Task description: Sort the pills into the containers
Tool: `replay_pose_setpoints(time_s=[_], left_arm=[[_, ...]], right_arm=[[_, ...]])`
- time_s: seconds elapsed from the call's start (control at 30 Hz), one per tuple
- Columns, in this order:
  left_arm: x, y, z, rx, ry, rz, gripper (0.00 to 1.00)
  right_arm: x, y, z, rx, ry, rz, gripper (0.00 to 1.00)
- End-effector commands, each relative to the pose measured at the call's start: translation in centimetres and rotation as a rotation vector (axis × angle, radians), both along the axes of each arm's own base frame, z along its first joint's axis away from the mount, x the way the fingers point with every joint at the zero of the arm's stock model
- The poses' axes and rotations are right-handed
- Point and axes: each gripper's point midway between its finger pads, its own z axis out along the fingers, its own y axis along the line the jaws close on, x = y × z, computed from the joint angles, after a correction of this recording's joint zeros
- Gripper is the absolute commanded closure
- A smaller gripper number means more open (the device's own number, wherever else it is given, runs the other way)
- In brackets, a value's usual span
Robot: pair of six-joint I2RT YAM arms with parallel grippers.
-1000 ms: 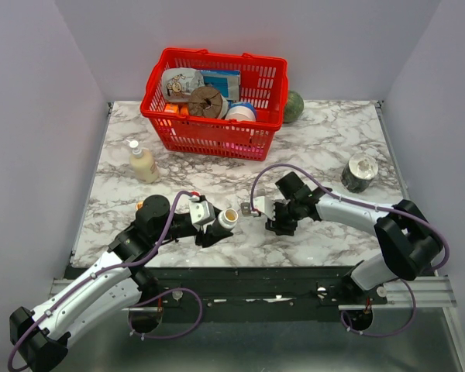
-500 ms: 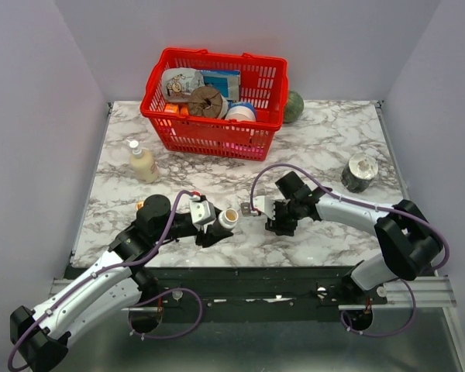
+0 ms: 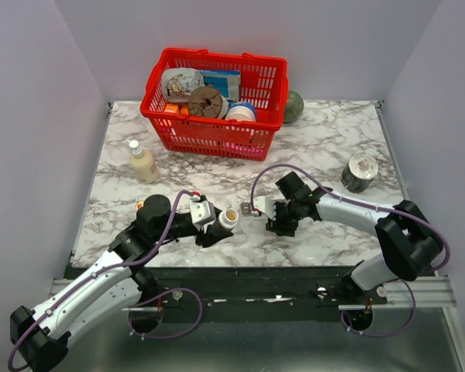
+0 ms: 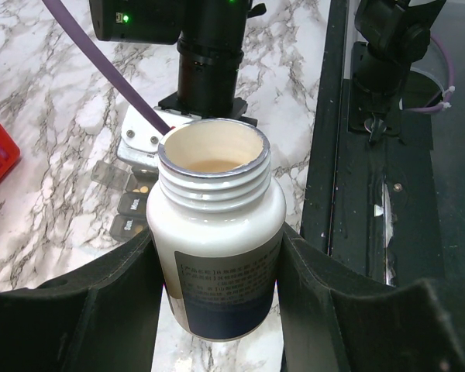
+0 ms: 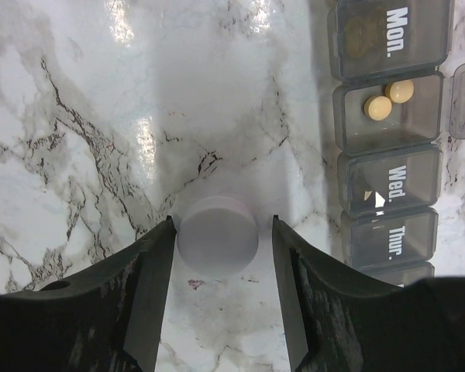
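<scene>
We find the left gripper (image 4: pixel 217 263) clamped on a white pill bottle (image 4: pixel 217 209), one finger pressed against each side of its labelled body. The bottle's threaded mouth is uncapped and points upwards. That right gripper stands open, fingers pointing down at the marble counter (image 3: pixel 318 143), with a round white cap (image 5: pixel 217 236) lying flat between them. One finger sits just at the cap's rim and the other stands a little clear of it, so the cap is not being squeezed. Just beside the right gripper, off one finger, lies the dark grey pill organiser (image 5: pixel 387 178). Its lids marked Mon., Wed. and Thur. are shut. The compartment between Mon. and Wed. is open and holds two pale round pills (image 5: pixel 377 107). From the left wrist, we see the organiser (image 4: pixel 132 203) beyond and below the bottle's mouth, at the foot of the right gripper. The counter's near edge and a black rail run close alongside the left gripper, so there is little room on that side. Beyond both grippers there is bare marble up to the red basket (image 3: pixel 217 138) at the back. A can (image 3: pixel 361 172) stands well outside the right gripper, and a small cream bottle (image 3: pixel 143 164) well outside the left.
</scene>
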Motion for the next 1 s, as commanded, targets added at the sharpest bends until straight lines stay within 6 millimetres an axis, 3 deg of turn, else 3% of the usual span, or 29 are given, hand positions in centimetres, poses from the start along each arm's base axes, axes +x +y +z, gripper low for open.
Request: replay_pose_setpoints(time_s=[0.0,0.1,0.2,0.27,0.33,0.43,0.5,0.57,0.63,0.7,0.73,0.87,0.97], left_arm=[[-0.4,-0.1,-0.1,-0.002,-0.003,-0.029,1.0],[-0.4,-0.1,0.0,-0.005,-0.006,-0.029,1.0],[-0.4,-0.1,0.0,-0.005,-0.004,-0.025,1.0],[-0.5,-0.1,-0.1,-0.004,-0.004,-0.027,1.0],[-0.6,-0.1,0.0,-0.007,-0.004,-0.031,1.0],[-0.8,-0.1,-0.1,-0.012,-0.005,-0.045,1.0],[-0.9,-0.3,-0.2,-0.015,0.001,-0.053,1.0],[-1.2,-0.5,0.0,-0.028,0.009,-0.075,1.0],[-1.2,-1.0,0.2,-0.046,0.009,-0.097,1.0],[-1.4,-1.4,0.2,-0.05,0.018,-0.128,1.0],[-1.5,-1.7,0.4,-0.058,0.009,-0.14,1.0],[-2.1,-2.7,0.7,-0.057,-0.006,-0.196,1.0],[-2.4,-3.8,0.2,-0.014,0.002,-0.228,1.0]], right_arm=[[-2.2,-2.8,-1.6,-0.114,0.08,-0.025,0.38],[-2.2,-2.7,-1.7,-0.115,0.089,-0.021,0.39],[-2.3,-2.3,-1.8,-0.111,0.108,-0.021,0.47],[-2.4,-2.2,-1.7,-0.105,0.119,-0.017,0.64],[-2.4,-1.8,-1.3,-0.082,0.127,-0.014,0.72],[-2.5,-1.0,0.8,0.001,0.135,-0.007,0.73],[-2.0,-0.5,3.7,0.07,0.109,-0.001,0.74],[-2.7,0.3,6.4,0.146,0.123,0.032,0.74],[-2.8,2.0,11.4,0.278,0.061,0.099,0.74],[-4.0,2.6,14.9,0.359,0.043,0.168,0.74],[-4.4,3.7,18.0,0.444,0.024,0.218,0.74],[-6.0,5.3,24.2,0.594,0.031,0.319,0.74],[-7.0,6.5,26.3,0.652,0.088,0.378,0.74]])
